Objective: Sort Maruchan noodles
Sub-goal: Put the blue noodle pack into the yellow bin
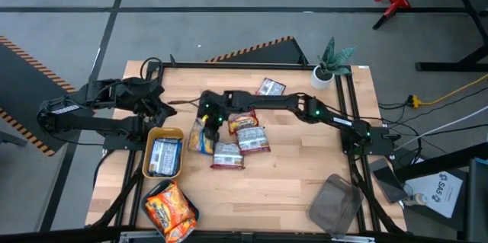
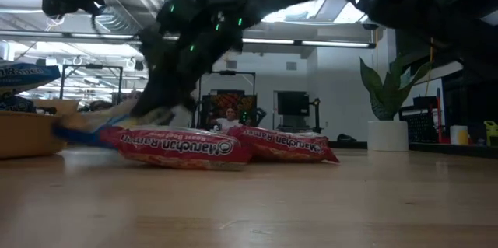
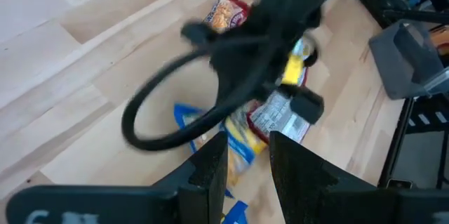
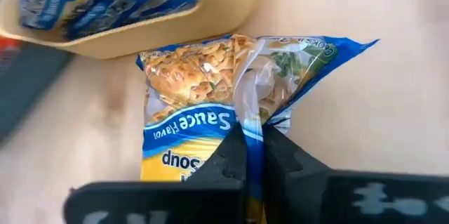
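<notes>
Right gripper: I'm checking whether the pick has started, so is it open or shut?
Shut. The right gripper has its fingers pinched on the blue-and-yellow noodle packet, whose wrapper bunches up between them, beside the yellow tray.

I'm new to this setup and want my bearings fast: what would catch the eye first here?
The right gripper, reaching across the middle of the wooden table, is shut on the crinkly blue-and-yellow plastic noodle packet beside the yellow tray. Red-and-silver packets lie clustered mid-table, and orange packets are piled at the near left corner. The left gripper hovers at the left.
</notes>
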You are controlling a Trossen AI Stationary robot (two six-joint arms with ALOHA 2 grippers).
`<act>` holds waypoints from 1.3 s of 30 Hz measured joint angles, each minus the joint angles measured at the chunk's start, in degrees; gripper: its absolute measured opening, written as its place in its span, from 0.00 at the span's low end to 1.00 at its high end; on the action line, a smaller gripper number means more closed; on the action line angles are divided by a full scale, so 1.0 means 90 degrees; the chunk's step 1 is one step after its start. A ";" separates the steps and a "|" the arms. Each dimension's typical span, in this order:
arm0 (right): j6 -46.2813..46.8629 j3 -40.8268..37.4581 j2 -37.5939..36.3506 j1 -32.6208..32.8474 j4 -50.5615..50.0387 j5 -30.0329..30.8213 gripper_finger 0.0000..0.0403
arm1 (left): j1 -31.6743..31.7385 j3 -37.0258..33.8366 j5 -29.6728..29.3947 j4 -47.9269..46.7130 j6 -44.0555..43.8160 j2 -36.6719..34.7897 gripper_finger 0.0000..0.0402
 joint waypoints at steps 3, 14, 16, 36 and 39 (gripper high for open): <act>-0.0522 0.0005 -0.0372 0.0046 -0.0209 0.0933 0.01 | 0.0000 0.0008 -0.0100 0.0152 -0.0036 0.0000 0.25; -0.1466 0.0015 -0.0758 0.0682 0.1360 0.3466 0.00 | 0.0002 0.1708 -0.2880 -0.0062 0.0166 -0.0005 0.25; -0.1684 0.0015 -0.0756 0.0796 0.1858 0.3969 0.00 | 0.0002 0.1983 -0.3162 -0.0060 0.0289 -0.0005 0.25; -0.2151 0.0024 0.0166 0.1077 0.4315 0.4521 0.00 | 0.0000 0.2205 -0.3336 -0.0758 0.0317 0.0051 0.25; -0.2156 0.0017 0.0240 0.1117 0.4333 0.4501 0.00 | 0.0000 0.2126 -0.3329 -0.0751 0.0263 0.0047 0.25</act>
